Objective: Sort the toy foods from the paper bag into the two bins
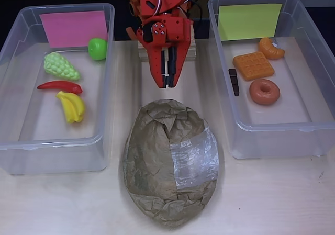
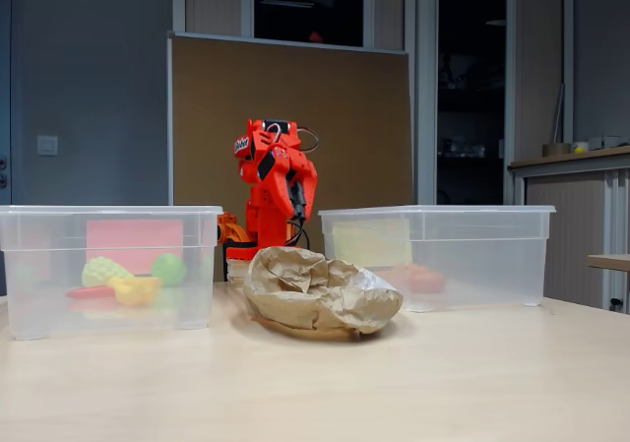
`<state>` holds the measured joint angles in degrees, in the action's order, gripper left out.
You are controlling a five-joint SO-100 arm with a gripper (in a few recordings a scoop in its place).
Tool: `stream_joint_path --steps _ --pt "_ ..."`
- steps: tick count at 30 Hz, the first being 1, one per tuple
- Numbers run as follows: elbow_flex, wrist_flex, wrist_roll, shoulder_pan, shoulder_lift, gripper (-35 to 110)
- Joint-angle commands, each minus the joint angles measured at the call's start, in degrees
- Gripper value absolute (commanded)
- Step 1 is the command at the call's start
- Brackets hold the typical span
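A crumpled brown paper bag (image 1: pixel 170 163), oval and creased all over, is lying on the pale wood-grain desk (image 1: pixel 272 198) between two clear plastic rectangular bins, its glossy clear window patch (image 1: pixel 194 159) facing up in the overhead view. The left bin (image 1: pixel 15 36) is carrying a plain pink paper label (image 1: pixel 73 28) with no readable writing, and in it are sitting a round green apple (image 1: pixel 97 48), a bumpy pale green bunch of grapes (image 1: pixel 61 66), a smooth curved red chili (image 1: pixel 60 86) and a yellow banana bunch (image 1: pixel 71 107). The right bin (image 1: pixel 319 41) is carrying a blank yellow-green label (image 1: pixel 249 21) and is holding an orange croissant (image 1: pixel 270 48), a square gridded orange waffle (image 1: pixel 253 65), a ring-shaped brown donut (image 1: pixel 264 91) and a slim dark chocolate bar (image 1: pixel 234 81) lying along the bin floor. The red plastic arm's hand (image 1: pixel 167 81) is hanging just behind the bag, pointing down toward the desk, its fingers closed together and gripping nothing.
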<state>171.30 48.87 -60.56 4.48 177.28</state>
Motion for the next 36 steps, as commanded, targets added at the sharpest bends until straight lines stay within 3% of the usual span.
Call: stream_joint_path --steps 1,17,21,36 --pt "5.4 -1.1 5.2 0.3 8.5 4" --pt "8.7 13.3 31.6 -2.2 13.1 0" --pt "8.7 21.3 32.3 -3.1 13.3 0" --pt "8.7 21.4 32.7 -3.2 13.2 0"
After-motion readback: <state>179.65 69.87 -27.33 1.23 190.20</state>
